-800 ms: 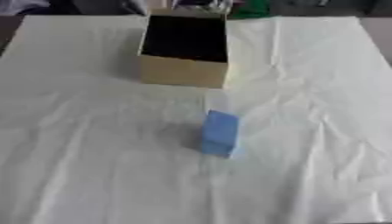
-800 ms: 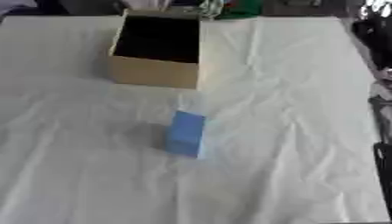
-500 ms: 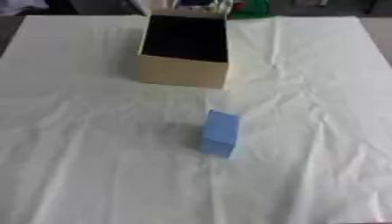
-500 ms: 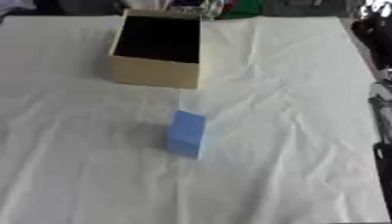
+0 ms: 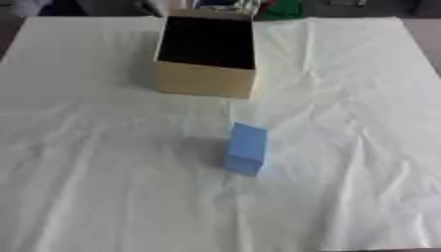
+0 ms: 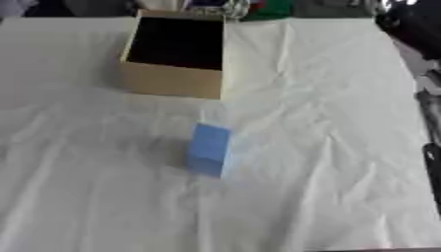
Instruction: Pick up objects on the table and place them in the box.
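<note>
Blue block (image 5: 246,148) lying on the surface (image 5: 103,187), roughly mid-frame, slightly askew. Top face lighter blue, near end face darker. Soft shadow to its left on the cloth. Not touching anything else.

Box (image 5: 206,55) standing farther back, a bit left of centre, well apart from block. Tan cardboard walls, open top, interior dark; can't tell if anything inside. Front wall facing the camera, plain. Upright, sitting flat on the cloth.

Surface covered w/ pale cream cloth, creased all over, folds radiating from around the box and block; cloth edge visible along lower right corner and right side. In right eye view, darker floor/strip past cloth's right edge, plus some dark objects (image 6: 429,147) along that edge, too blurred to identify.

Clutter (image 5: 258,7) at far edge behind box: something green, something white/dark, not identifiable.

Only part of right robot arm in view, at top right corner of right eye view, so state of fingers: can't tell, neither left nor right visible. Block still out on the cloth, not in box.
</note>
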